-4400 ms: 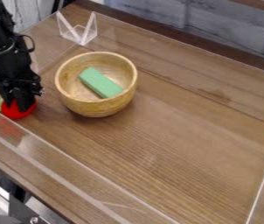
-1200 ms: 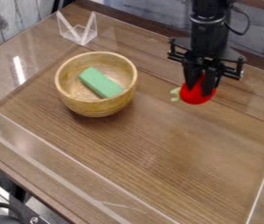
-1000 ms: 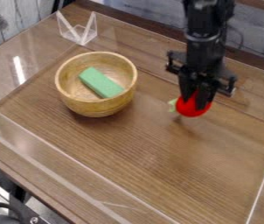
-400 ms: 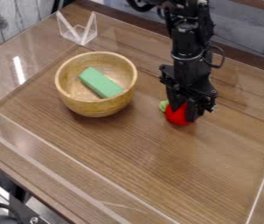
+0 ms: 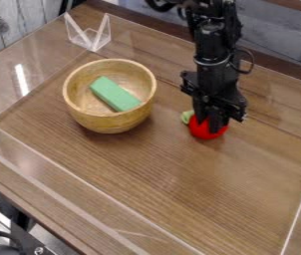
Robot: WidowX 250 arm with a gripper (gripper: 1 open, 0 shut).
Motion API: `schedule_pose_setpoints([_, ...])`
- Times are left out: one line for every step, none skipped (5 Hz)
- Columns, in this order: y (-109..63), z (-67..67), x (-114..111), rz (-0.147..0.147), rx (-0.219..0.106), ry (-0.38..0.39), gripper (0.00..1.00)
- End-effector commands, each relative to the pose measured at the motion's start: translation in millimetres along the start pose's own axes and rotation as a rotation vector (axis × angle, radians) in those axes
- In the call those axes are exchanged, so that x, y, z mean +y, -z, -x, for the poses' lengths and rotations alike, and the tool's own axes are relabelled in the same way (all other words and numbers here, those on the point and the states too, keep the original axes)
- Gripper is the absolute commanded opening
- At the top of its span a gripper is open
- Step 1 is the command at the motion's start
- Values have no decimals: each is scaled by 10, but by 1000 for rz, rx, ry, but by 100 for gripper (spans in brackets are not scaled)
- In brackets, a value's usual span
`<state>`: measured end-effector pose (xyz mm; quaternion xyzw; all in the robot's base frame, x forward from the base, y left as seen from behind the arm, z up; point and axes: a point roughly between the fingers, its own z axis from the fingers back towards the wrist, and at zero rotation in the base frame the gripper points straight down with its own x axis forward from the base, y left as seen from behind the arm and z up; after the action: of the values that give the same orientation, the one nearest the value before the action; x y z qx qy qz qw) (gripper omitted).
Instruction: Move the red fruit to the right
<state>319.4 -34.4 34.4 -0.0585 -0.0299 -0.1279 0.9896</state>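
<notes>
- The gripper (image 5: 212, 121), pointing straight down right of frame centre, is clamped on the red fruit (image 5: 209, 127), which looks to sit on or just above the table (image 5: 180, 189).
- The step in hand reads as the set-down: confirm the fruit rests on the wood, then part the jaws gently so the round fruit does not roll.
- Lift straight up afterwards, without nudging it.
- The wooden bowl (image 5: 110, 115) with the green block (image 5: 111, 95), left of centre, stands well apart.
</notes>
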Motion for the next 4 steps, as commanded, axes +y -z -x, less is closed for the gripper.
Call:
schedule_pose_setpoints([-115,-188,18,-11,-46,-33,100])
schedule_pose_setpoints([-62,-191,-1,-3,-49,-34,100])
schedule_pose_setpoints([-93,-178,108,-7,-44,-22,100])
schedule_pose_setpoints([-123,-165,210,-11,-39,-9,0])
